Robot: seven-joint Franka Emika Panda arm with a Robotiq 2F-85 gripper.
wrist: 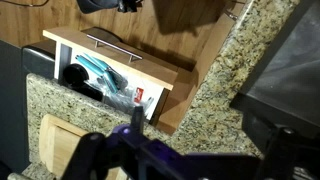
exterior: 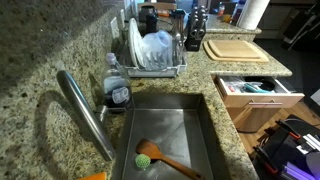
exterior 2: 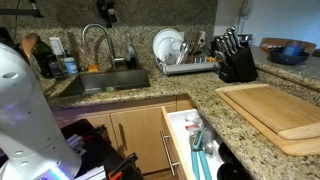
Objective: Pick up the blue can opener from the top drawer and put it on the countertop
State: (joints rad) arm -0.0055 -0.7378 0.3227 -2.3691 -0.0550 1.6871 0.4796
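Granite countertop (exterior: 40,60) around a steel sink (exterior: 180,115), with the top drawer (exterior: 264,112) pulled open.
In an exterior view, the blue can opener (exterior: 258,87) lies inside the drawer. In an exterior view, a cutting board (exterior 2: 270,110) rests on the counter just above that drawer. In the wrist view, the gripper (wrist: 185,145) hangs over the drawer, fingers spread wide and holding nothing.

Speckled stone, pale wood and a touch of teal in front of you.
You see brown-beige speckled granite on the countertop (exterior: 40,50). The top drawer (exterior: 265,108) is light brown with a whitish inside, the blue can opener (wrist: 97,66) is teal, the cutting board (exterior 2: 275,110) is pale wood, and the spoon (exterior: 143,160) is brown.
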